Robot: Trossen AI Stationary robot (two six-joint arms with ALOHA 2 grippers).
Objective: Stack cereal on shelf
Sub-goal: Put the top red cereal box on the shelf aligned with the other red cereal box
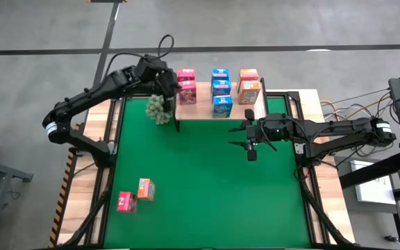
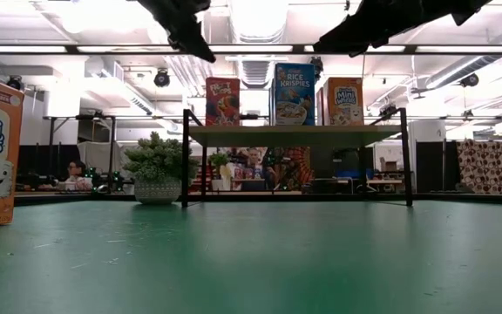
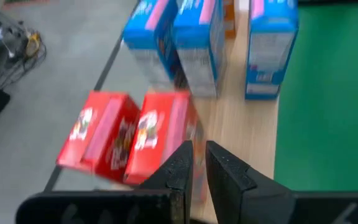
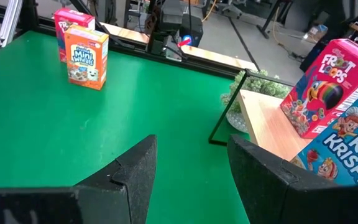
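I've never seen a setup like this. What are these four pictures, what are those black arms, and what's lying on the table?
They show one moment from four cameras: overhead, table level, and one on each arm's wrist. Two robot arms work over a green mat. The left gripper, fingers nearly together, is at the pink-red boxes on the wooden shelf, which also carries blue boxes and orange boxes. The right gripper is open and empty. A pink-red box and an orange box remain on the mat, well away from a plant.

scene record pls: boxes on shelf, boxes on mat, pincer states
on shelf: two pink-red boxes, three blue boxes, two orange boxes
on mat: one pink-red box, one orange box, near left corner
left pincer: shut, empty, over shelf's pink-red end
right pincer: open, empty, above mat before shelf
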